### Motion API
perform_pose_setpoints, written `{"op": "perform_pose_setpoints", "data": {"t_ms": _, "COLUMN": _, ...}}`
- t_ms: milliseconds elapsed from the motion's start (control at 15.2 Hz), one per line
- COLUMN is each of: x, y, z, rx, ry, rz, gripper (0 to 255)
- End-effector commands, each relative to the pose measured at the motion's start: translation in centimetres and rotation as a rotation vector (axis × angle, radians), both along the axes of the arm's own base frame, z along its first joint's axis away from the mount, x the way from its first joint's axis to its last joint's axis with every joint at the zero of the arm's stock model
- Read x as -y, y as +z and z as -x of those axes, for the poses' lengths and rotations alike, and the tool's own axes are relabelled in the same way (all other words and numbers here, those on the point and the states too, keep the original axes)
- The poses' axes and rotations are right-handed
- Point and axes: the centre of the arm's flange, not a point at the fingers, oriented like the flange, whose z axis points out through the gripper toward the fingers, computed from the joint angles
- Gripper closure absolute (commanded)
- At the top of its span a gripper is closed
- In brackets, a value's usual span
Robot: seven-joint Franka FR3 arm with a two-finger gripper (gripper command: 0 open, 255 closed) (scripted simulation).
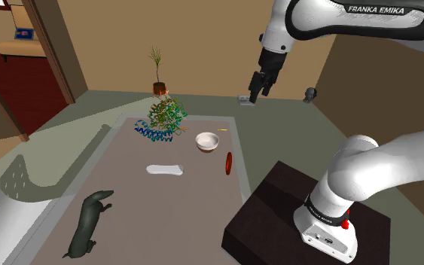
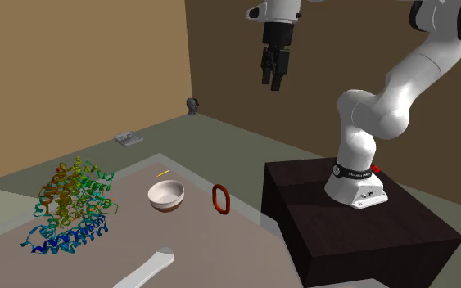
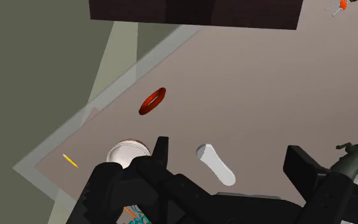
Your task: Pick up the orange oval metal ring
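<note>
The tool (image 2: pixel 273 74) hangs high above the floor beyond the bench (image 1: pixel 127 162), released, its two fingers standing apart with nothing between them. It is well apart from everything on the bench.

Below it, the ring (image 2: pixel 221 199) is red-orange and oval. It seems to stand on its edge near the bench's rim on the side facing the stand (image 2: pixel 359 245). The bowl (image 2: pixel 166 195) sits just beside it, further in from that rim. A small yellow stick (image 2: pixel 163 173) lies past the bowl. Further out are a white oblong piece (image 1: pixel 164 170), a coloured ribbon model (image 1: pixel 161 120) and a dark animal figure (image 1: pixel 89 222) at the near end in the shoulder view.

The main risk is probably the ring's pose. Balanced on a thin edge, it would likely tip or roll if one finger touches it before the other. Being so close to the rim, it could then drop into the gap towards the stand. A descent with the fingers across the oval rather than astride the thin band would cause exactly that. A spread that is too wide may also clip the bowl and push it into the ring. The long drop from this height leaves room for sideways drift, so the tool needs to be lined up over the ring before it comes low.
</note>
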Motion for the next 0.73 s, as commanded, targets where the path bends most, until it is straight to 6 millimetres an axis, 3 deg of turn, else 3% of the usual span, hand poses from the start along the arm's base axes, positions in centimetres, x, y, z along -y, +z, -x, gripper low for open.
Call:
{"op": "perform_pose_setpoints", "data": {"t_ms": 0, "x": 0.0, "y": 0.0, "z": 0.0, "rx": 0.000, "ry": 0.000, "rz": 0.000, "gripper": 0}}
{"op": "perform_pose_setpoints", "data": {"t_ms": 660, "x": 3.3, "y": -11.0, "z": -7.6, "rx": -0.079, "ry": -0.082, "rz": 0.003, "gripper": 0}}
